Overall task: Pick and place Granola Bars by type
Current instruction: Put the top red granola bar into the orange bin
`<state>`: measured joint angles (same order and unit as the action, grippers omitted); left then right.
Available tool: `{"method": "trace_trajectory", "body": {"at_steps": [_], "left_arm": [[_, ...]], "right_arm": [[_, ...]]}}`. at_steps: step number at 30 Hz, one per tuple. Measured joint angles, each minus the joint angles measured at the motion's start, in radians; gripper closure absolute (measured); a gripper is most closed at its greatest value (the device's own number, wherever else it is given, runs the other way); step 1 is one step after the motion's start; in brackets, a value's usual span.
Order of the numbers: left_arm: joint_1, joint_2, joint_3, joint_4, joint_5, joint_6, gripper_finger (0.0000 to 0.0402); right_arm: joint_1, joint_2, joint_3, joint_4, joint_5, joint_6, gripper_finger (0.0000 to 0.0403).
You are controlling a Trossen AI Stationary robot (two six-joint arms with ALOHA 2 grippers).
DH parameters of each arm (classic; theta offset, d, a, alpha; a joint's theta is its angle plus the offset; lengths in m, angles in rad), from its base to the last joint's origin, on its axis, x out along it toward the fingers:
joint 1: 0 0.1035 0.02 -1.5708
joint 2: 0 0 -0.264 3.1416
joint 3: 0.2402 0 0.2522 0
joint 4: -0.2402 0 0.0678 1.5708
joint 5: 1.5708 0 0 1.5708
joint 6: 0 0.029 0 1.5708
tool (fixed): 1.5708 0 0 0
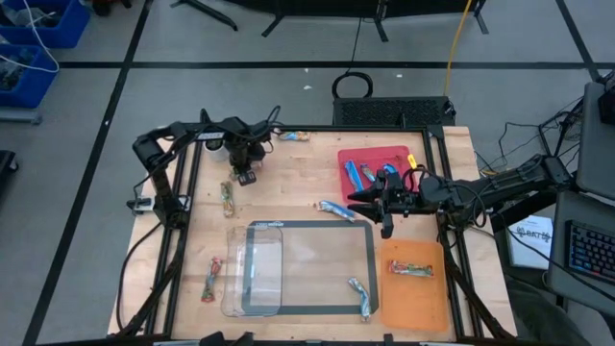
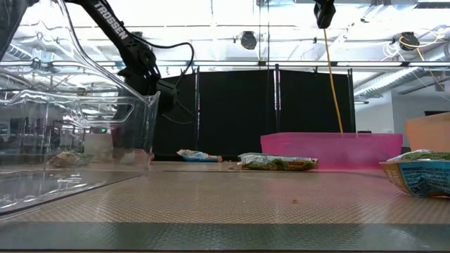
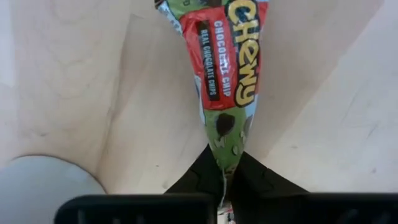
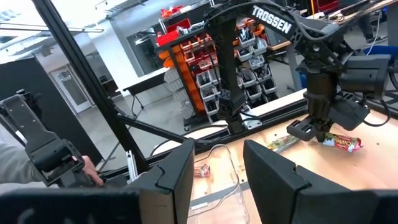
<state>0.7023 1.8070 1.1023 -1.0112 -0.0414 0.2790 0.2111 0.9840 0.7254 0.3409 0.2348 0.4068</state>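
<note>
red bar wrapper (image 3: 227, 62), top middle of left wrist view: big yellow "CHEWY", small white "REAL CHOCOLATE CHIPS" | dark robot arm (image 2: 112, 24), upper left of low view: white "TROSSEN" | dark robot arm (image 4: 273, 20), top right of right wrist view: white "TROSSEN"

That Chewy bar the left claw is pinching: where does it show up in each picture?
High view: Chewy bar under the left claw, far-left part of the table.
Low view: cannot make it out.
Left wrist view: centre, its end pinched in the claw.
Right wrist view: far right, at the left claw.
Shared landmark: the left claw.
</note>
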Motion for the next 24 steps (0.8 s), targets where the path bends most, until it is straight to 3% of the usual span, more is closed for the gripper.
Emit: {"method": "trace_trajectory", "body": {"at_steps": [6,11,17,24], "left_arm": [[-0.027,-0.068,0.0,0.004,0.0,-0.001,0.0382],[-0.044,-0.149,0.0,0.011,0.0,-0.023,0.0392],[-0.089,-0.265,0.0,0.022,0.018,-0.074,0.0386],[-0.165,-0.383,0.001,0.056,0.045,-0.161,0.0389]], "right_arm": [[0.0,0.0,0.0,0.015,0.042,-0.017,0.0273],[0.0,0.0,0.0,0.089,0.053,-0.162,0.0273],[-0.027,0.0,0.0,0.164,0.053,-0.19,0.0273],[-0.058,0.0,0.0,0.245,-0.027,-0.204,0.0262]]}}
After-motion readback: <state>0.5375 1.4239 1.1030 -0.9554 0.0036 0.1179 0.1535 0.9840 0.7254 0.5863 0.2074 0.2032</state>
